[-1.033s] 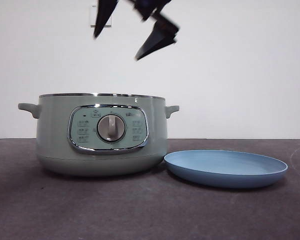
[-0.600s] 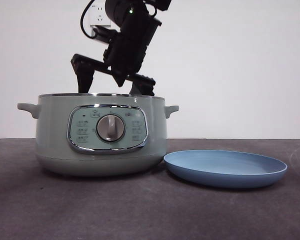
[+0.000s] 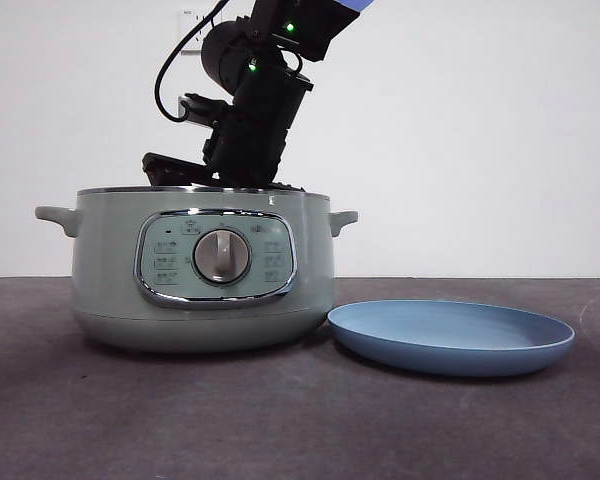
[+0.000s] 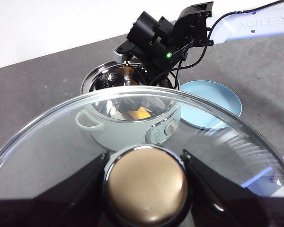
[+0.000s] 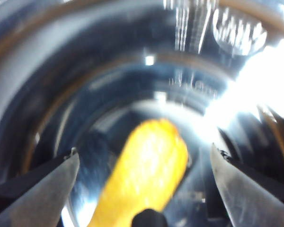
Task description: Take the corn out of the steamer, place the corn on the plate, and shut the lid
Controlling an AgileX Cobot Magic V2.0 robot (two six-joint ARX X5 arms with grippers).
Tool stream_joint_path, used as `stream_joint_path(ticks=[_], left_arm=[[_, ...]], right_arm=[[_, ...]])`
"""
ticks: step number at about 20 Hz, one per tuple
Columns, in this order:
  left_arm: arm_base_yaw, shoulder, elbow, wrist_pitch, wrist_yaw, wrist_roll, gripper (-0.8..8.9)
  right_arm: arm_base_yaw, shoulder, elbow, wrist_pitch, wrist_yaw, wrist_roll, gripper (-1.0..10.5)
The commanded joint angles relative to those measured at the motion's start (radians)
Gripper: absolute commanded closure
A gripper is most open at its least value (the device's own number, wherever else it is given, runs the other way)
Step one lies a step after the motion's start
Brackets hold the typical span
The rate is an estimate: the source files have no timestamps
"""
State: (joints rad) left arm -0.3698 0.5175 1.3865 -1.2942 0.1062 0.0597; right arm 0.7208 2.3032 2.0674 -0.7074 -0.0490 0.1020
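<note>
A dark grey table [image 3: 280, 420] before a plain white wall [image 3: 480, 130] carries the steamer [image 3: 202, 270], the light-blue plate [image 3: 450, 335] just beside it. The right tool [image 5: 144, 189], jaws spread wide, reaches inside the pot with the corn [image 5: 146, 175] lying between them, ungripped. The left tool [image 4: 146, 182] clamps the knob of the lid [image 4: 61, 137], held aloft, well apart from the pot.

A bare test room or lab, not a kitchen: the steamer [image 3: 202, 268] sits on a plain dark grey table [image 3: 280, 420], a blank white wall behind it with a wall socket [image 3: 192, 30] above.
</note>
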Motion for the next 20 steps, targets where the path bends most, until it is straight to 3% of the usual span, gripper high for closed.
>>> stream_joint_path(ticks=[1, 3, 7, 11, 16, 20], left_arm=[[-0.002, -0.01, 0.015, 0.034, 0.0, 0.005, 8.22], [-0.002, -0.01, 0.015, 0.027, 0.0, 0.005, 8.22], [-0.002, -0.01, 0.015, 0.015, 0.0, 0.005, 8.22], [-0.002, -0.01, 0.015, 0.014, 0.0, 0.005, 8.22], [-0.002, -0.01, 0.015, 0.019, 0.0, 0.005, 8.22], [-0.002, -0.01, 0.015, 0.064, 0.001, 0.006, 8.22]], right_arm=[[0.006, 0.022, 0.0, 0.002, 0.004, 0.014, 4.8], [0.006, 0.022, 0.0, 0.003, 0.003, 0.014, 6.3], [0.006, 0.028, 0.0, -0.028, -0.003, 0.023, 6.4], [0.007, 0.035, 0.0, -0.023, -0.005, 0.029, 9.6], [0.007, -0.029, 0.0, -0.016, -0.029, 0.027, 9.6], [0.005, -0.243, 0.0, -0.05, 0.015, -0.008, 9.6]])
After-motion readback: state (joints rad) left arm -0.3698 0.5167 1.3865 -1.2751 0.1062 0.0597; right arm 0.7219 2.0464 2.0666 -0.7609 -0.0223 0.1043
